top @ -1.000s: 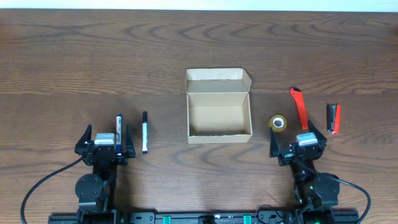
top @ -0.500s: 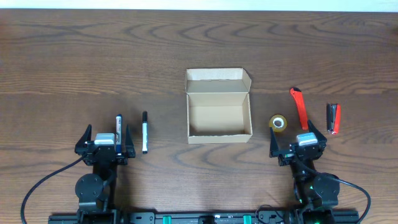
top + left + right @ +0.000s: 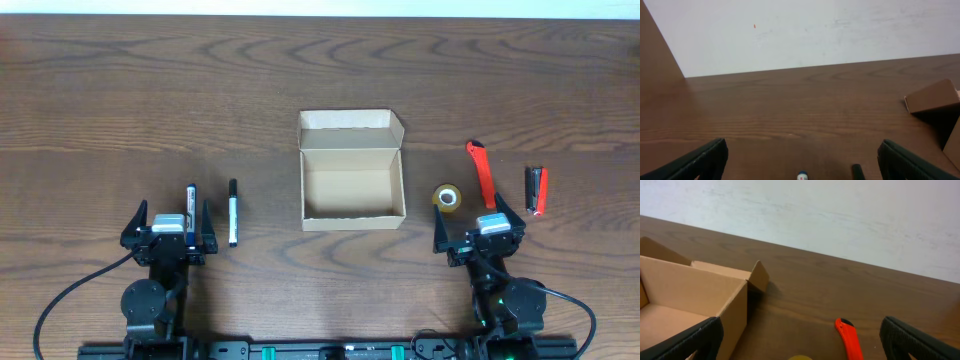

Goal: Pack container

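The container (image 3: pixel 352 222), a tan cardboard box with its flap lid folded back, stands open and empty at the table's middle; its corner (image 3: pixel 932 97) shows at the right of the left wrist view. My left gripper (image 3: pixel 171 216) rests open near the front left. A blue-capped pen (image 3: pixel 191 198) lies between its fingers, untouched, and a black-and-white marker (image 3: pixel 233 212) lies just to its right. My right gripper (image 3: pixel 480 226) stands open at the front right, in front of a yellow tape roll (image 3: pixel 448 197) and a red box cutter (image 3: pixel 481 175). Nothing is held.
A small black-and-red tool (image 3: pixel 537 190) lies right of the cutter. In the right wrist view the container's wall (image 3: pixel 732 312) is to the left and the red cutter (image 3: pixel 850 340) sits between the fingers, further ahead. The table's far edge meets a white wall.
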You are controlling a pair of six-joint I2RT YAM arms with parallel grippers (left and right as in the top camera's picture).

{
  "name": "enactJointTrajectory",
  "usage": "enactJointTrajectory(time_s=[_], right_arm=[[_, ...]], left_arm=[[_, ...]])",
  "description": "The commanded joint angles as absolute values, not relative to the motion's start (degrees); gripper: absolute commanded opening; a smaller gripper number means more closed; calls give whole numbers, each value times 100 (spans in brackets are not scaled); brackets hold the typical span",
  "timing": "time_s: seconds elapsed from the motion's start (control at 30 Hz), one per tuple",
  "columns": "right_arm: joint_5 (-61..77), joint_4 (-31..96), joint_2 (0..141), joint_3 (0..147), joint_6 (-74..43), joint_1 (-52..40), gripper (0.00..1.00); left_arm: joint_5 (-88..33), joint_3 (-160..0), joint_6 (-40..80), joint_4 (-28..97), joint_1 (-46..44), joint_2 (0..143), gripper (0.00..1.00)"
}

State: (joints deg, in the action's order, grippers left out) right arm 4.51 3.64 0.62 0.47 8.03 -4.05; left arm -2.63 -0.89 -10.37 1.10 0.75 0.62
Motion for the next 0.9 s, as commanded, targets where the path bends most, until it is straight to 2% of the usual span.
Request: enactJointTrajectory(time_s=[0.0, 0.43, 0.6, 0.67, 0.77, 0.87], right_arm=[[491, 386, 32, 32, 821, -469, 99], [580, 379, 40, 32, 633, -469, 99], [607, -342, 54, 34, -167, -469, 99], [493, -757, 54, 45, -888, -447, 99], [104, -563, 99, 235, -1944, -250, 99], [86, -244, 346, 642, -1942, 30, 99]], left_arm=[[-408, -25, -1072, 408, 110, 21, 95], [-473, -27, -1002, 401, 110, 21, 95], [-469, -27, -851, 403, 110, 21, 95], [-449, -27, -851, 405, 110, 27, 95], [-449, -27, -851, 408, 110, 36, 95], [-449, -27, -851, 408, 110, 36, 96]])
